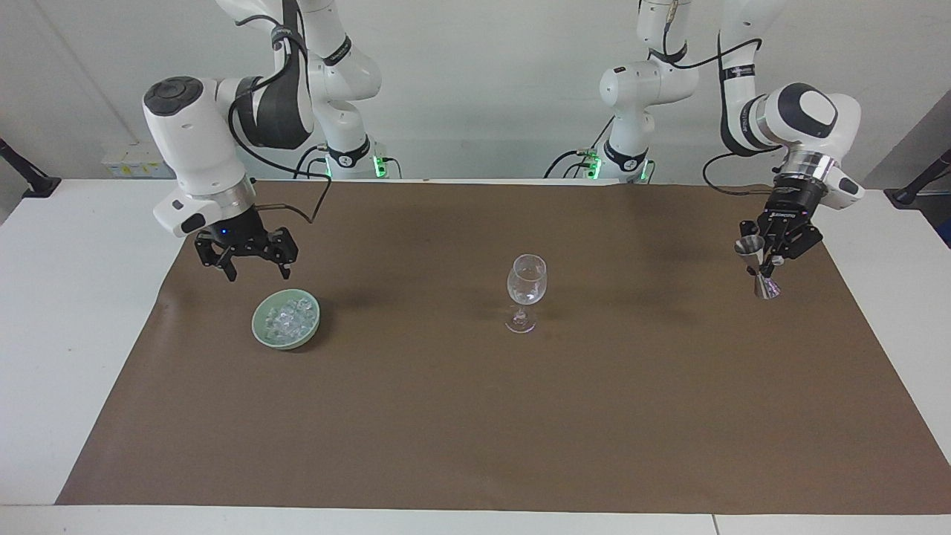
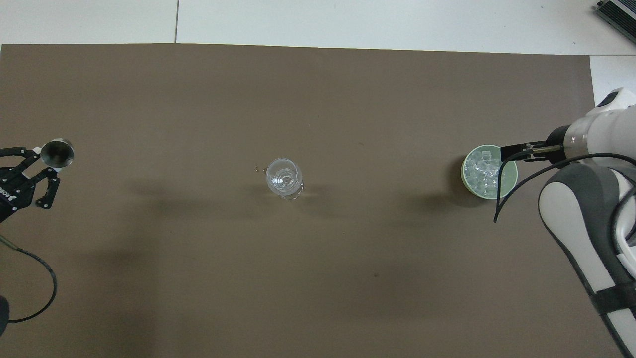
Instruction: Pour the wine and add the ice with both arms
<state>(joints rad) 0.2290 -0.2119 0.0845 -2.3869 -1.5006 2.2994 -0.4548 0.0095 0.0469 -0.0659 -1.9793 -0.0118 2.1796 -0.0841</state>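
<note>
A clear stemmed glass [image 1: 526, 288] [image 2: 284, 178] stands mid-mat. No wine shows in either view. My left gripper [image 1: 770, 261] [image 2: 45, 161] is shut on the waist of a silver jigger [image 1: 758, 269] [image 2: 57, 152]. It holds the jigger upright, well above the mat at the left arm's end. Ice [image 1: 288, 318] [image 2: 483, 171] fills a pale green bowl [image 1: 261, 333] [image 2: 512, 175] toward the right arm's end. My right gripper [image 1: 257, 273] hangs open and empty well above the bowl's rim on the robots' side. In the overhead view it shows over the bowl's edge.
The brown mat [image 1: 475, 431] covers most of the white table [image 1: 74, 312]. A few tiny drops [image 2: 256, 168] lie on the mat beside the glass. The right arm's black cable [image 2: 516, 194] loops over the bowl's edge in the overhead view.
</note>
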